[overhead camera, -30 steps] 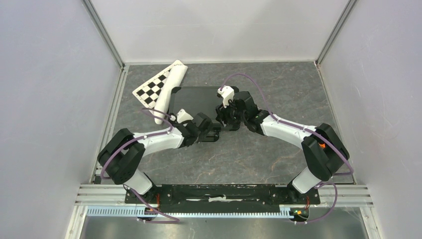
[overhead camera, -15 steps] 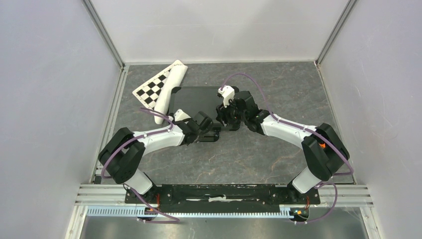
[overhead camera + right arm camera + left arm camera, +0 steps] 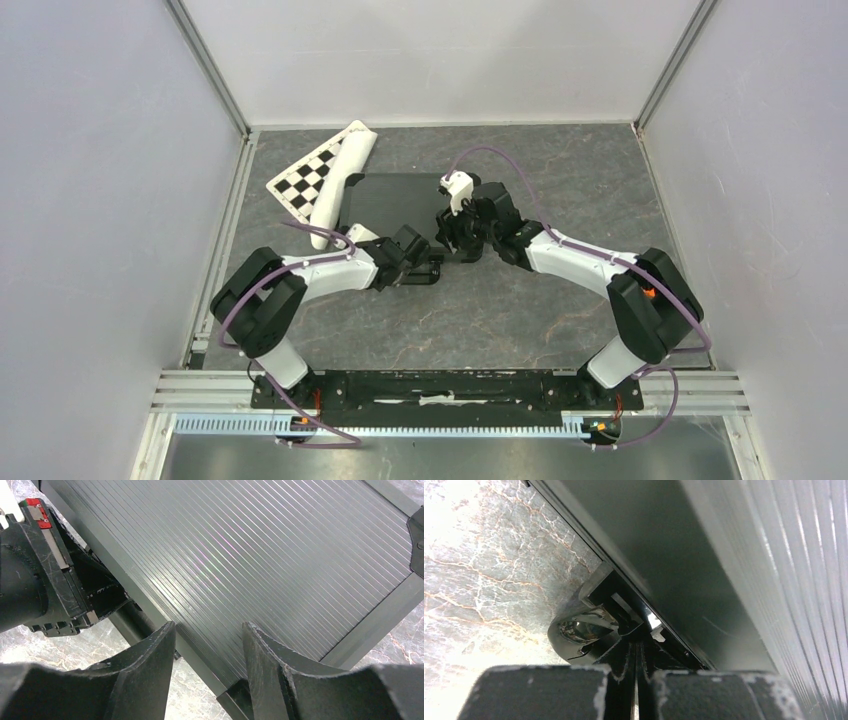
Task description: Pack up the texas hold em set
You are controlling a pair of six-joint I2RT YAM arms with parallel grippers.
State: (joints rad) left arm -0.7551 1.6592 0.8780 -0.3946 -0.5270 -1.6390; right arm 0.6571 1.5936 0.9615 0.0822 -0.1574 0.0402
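Top external view: we are seeing the left gripper [image 3: 430, 268], fingers pressed together, by the latch [image 3: 583, 628] of the closed case [image 3: 385, 195]; the right gripper [image 3: 207, 630] is hovering spread above it.

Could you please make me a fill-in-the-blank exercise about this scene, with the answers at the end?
1. The black case lies with its lid ____.
2. The fingers of the left gripper are ____, near a shiny latch.
3. The fingers of the right gripper are ____ over the ribbed lid.
4. In the top view, the checkered board lies to the ____ of the case.
Missing words: closed, shut, open, left.
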